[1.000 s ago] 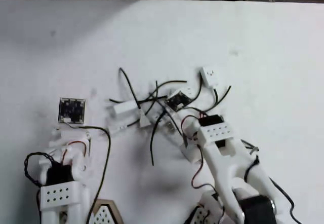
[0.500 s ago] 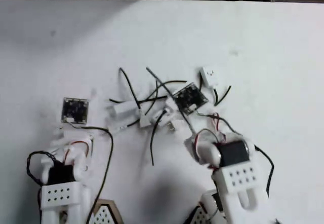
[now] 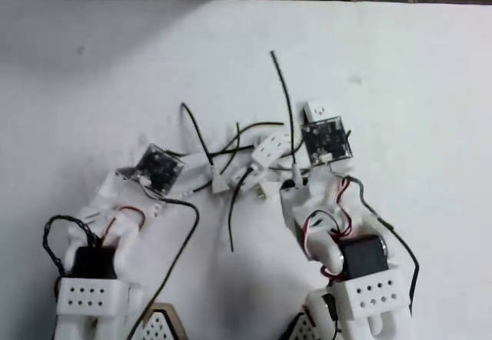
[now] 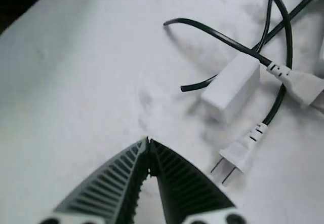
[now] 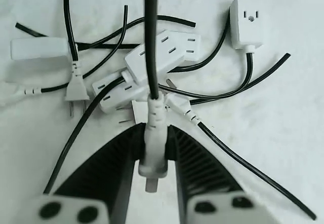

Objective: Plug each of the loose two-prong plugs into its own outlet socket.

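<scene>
Two arms stand at the near edge of the white worktop point(image 3: 415, 55), the left one low on the left side and the right one low on the right side. The left end effector point(image 4: 149, 142) is clenched on nothing, its ribbed fingers point(image 4: 114, 183) pressed together tip to tip above bare worktop. Near it a loose plug point(image 4: 239, 154) lies flat with both prongs showing, just beside a white block point(image 4: 230, 87). The plug's black lead point(image 4: 276, 107) runs past the block into a tangle of other leads. The right end effector point(image 5: 153, 128) is grasping a held plug point(image 5: 152, 148) by its white body, with one finger on each side. That plug's black cord point(image 5: 150, 31) runs straight away from the wrist, and in the high view it reaches toward the far part of the worktop and ends free there. Under the cord, just past the held plug, lies a white outlet point(image 5: 162, 51) with several slot pairs facing up. A second outlet point(image 5: 114, 95) lies touching it, nearer the end effector. A cube socket point(image 5: 246, 14) sits apart from these two, slots up, with a lead curving off from it. A third plug point(image 5: 76, 88) lies flat near the second outlet, its prongs free on the worktop.
</scene>
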{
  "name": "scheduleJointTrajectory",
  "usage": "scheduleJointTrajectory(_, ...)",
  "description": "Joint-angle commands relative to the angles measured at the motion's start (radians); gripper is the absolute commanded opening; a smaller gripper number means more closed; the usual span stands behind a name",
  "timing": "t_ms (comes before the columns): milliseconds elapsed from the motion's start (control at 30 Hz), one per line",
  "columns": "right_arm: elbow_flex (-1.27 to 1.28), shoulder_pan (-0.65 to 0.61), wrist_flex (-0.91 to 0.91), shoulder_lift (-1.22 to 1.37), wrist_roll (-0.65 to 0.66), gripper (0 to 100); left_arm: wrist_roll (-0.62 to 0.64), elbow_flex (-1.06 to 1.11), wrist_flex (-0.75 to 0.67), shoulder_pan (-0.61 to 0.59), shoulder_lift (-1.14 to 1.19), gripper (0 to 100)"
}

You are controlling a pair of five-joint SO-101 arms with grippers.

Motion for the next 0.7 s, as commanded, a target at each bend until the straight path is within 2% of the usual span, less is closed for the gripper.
scheduleJointTrajectory(0,0.044,-0.001,-0.085,-0.008,-0.041,1.7,-0.058,-0.190,0.081,0.012,-0.007,2)
scheduleJointTrajectory(133,0.161,0.036,-0.196,-0.015,-0.043,1.7,-0.006,-0.315,0.120,0.016,0.001,3)
scheduleJointTrajectory(233,0.180,0.099,-0.248,-0.015,-0.080,1.7,0.012,-0.414,0.141,0.028,0.094,7)
scheduleJointTrajectory(333,0.181,0.150,-0.272,-0.015,-0.143,1.7,0.012,-0.548,0.186,0.074,0.305,9)
scheduleJointTrajectory(533,0.181,0.211,-0.300,-0.016,-0.150,1.7,0.006,-0.796,0.213,0.134,0.731,10)
scheduleJointTrajectory(667,0.181,0.259,-0.334,-0.016,-0.158,1.7,0.034,-0.884,0.169,0.193,0.924,22)
